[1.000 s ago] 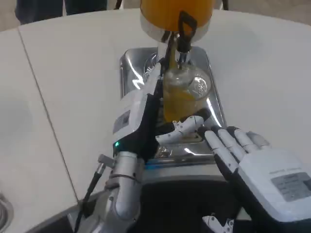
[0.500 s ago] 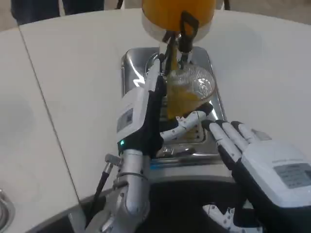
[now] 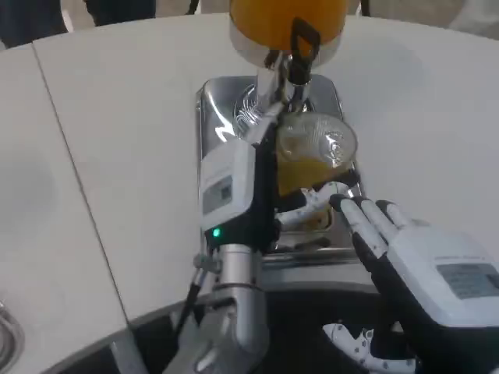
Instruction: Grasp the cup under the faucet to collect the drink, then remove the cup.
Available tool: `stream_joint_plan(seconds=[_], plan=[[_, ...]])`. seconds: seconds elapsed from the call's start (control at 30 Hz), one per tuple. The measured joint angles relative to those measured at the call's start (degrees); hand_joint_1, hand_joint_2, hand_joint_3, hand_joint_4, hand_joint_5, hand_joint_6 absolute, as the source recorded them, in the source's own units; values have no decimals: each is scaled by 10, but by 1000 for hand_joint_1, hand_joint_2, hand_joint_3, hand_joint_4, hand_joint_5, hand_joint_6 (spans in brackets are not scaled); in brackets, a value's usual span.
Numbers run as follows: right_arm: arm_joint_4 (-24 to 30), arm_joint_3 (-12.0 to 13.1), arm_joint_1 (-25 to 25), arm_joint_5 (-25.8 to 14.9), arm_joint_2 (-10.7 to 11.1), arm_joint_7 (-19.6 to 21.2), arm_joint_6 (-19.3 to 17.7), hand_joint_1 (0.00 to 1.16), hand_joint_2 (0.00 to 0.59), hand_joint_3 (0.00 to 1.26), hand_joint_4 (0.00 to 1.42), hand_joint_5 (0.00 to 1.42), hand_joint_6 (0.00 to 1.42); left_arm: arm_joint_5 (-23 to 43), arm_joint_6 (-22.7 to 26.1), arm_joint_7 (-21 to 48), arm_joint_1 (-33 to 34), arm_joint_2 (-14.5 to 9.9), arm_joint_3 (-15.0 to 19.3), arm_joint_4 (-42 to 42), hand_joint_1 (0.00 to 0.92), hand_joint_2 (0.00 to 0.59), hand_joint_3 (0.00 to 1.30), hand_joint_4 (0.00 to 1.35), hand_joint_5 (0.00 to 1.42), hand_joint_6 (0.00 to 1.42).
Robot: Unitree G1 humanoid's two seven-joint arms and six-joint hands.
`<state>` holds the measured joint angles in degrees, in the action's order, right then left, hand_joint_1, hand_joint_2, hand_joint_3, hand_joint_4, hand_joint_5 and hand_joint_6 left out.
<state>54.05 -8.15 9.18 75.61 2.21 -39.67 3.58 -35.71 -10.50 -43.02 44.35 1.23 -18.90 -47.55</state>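
Left hand [image 3: 261,183] wraps the clear cup [image 3: 312,160] from its nine o'clock side, the white back turned up and to the left, the black palm pressed to the cup wall. Its white fingers [image 3: 316,199] curl round the lower front of the cup, at about six o'clock, still closing to grip the cup. The cup holds orange drink in its lower part and stands above the shiny metal drip tray [image 3: 226,117], just below and a little toward four o'clock of the black-handled faucet [image 3: 296,47]. Whether the cup's foot touches the tray cannot be told, since the hand hides it. The faucet juts from the orange drink dispenser [image 3: 284,19] at twelve o'clock, whose white base sits at the far end of the tray.

A green light [image 3: 216,232] glows on the left wrist, where the silver forearm [image 3: 234,312] rises from six o'clock.

The right hand [image 3: 413,265] lies at four o'clock of the cup, its white back up, its white and black fingers [image 3: 366,226] stretched out and slightly apart, pointing toward eleven o'clock. It holds nothing; the fingertips reach near the front edge of the tray, just beside the left hand's curled fingers, and whether they touch cannot be told.

The white surface [image 3: 117,140] spreads around the tray, with a seam running from eleven o'clock down to seven o'clock.
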Motion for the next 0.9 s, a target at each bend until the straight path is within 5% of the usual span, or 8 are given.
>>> stream_joint_plan(seconds=[0.07,0.13,0.43,0.9], plan=[[1,0,1,7,-5,-5,2,474,430,0,0,0,80,0,4,-16,8,8,0,-14,491,53,820,1050,1315,1424],[2,-1,2,19,-12,-7,3,469,427,0,0,0,80,1,5,-48,15,21,1,-34,515,54,971,1147,1392,1424],[2,-12,2,33,-32,-17,6,438,435,0,0,0,80,23,-41,-80,23,23,8,-77,594,28,1125,1094,1424,1424],[-2,-10,-6,17,-31,-16,6,447,429,0,0,0,80,41,-69,-69,23,1,27,-78,608,0,1156,1068,1424,1424]])
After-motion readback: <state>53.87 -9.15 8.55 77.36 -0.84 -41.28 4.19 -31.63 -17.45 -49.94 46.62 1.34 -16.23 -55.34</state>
